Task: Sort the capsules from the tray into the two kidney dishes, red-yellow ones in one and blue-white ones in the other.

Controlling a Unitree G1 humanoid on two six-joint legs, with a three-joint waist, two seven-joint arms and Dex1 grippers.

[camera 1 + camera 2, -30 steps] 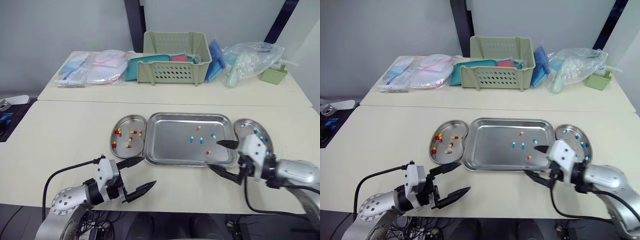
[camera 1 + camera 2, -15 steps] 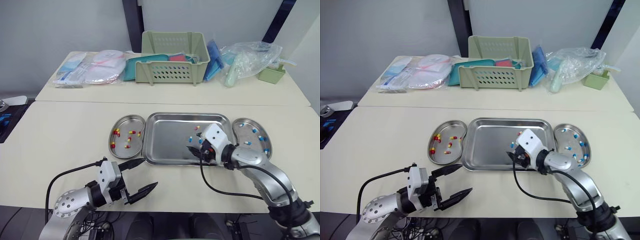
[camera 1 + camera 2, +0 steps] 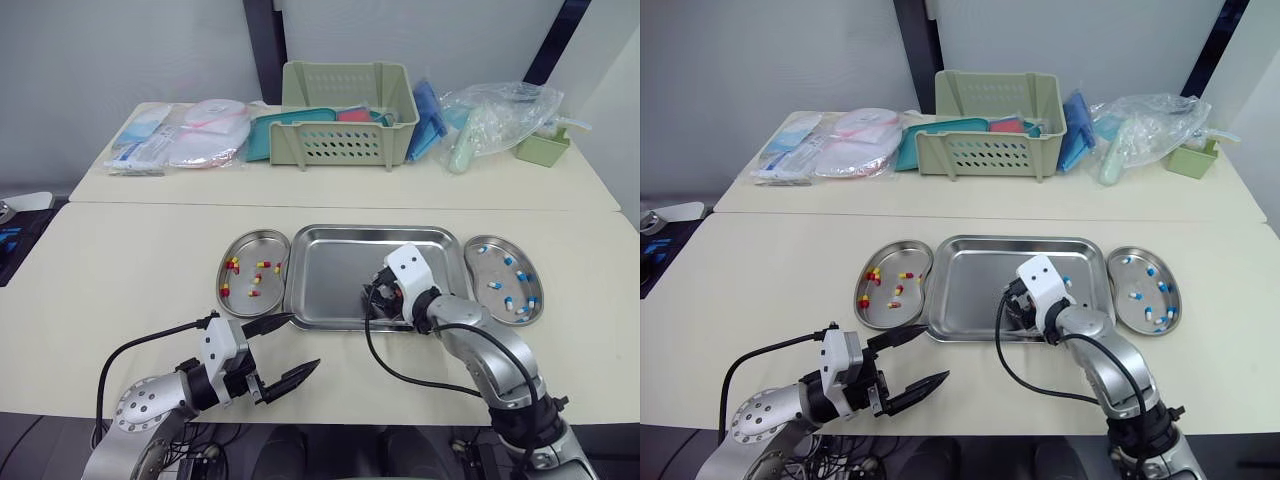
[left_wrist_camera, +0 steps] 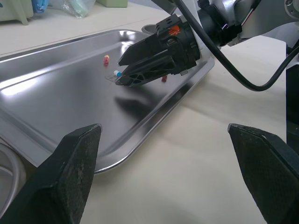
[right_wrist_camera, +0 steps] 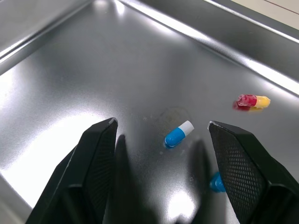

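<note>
Nearest, in the lower left of the left eye view, the left gripper (image 3: pixel 301 343) hovers over bare tabletop in front of the tray, its two black fingers spread wide with nothing between them. It looks parked there, out of the other arm's way.

Just beyond, at the centre of the frame, the right gripper (image 5: pixel 161 125) reaches low into the steel tray (image 3: pixel 330 282). Its fingers are parted and straddle a blue-white capsule (image 5: pixel 179 134) lying flat on the metal, so this reads as lining up to pinch it; nothing is gripped yet. A red-yellow capsule (image 5: pixel 252 101) lies near it on the tray floor, apart from both fingers.

Flanking the tray, the left kidney dish (image 3: pixel 255 233) holds red-yellow capsules and the right kidney dish (image 3: pixel 503 238) holds blue-white ones. The straddled capsule probably belongs in the right dish.

Farthest, across the top of the frame, a green basket (image 3: pixel 345 120), flat packets (image 3: pixel 180 140) and a clear plastic bag (image 3: pixel 500 115) sit on the rear table.
</note>
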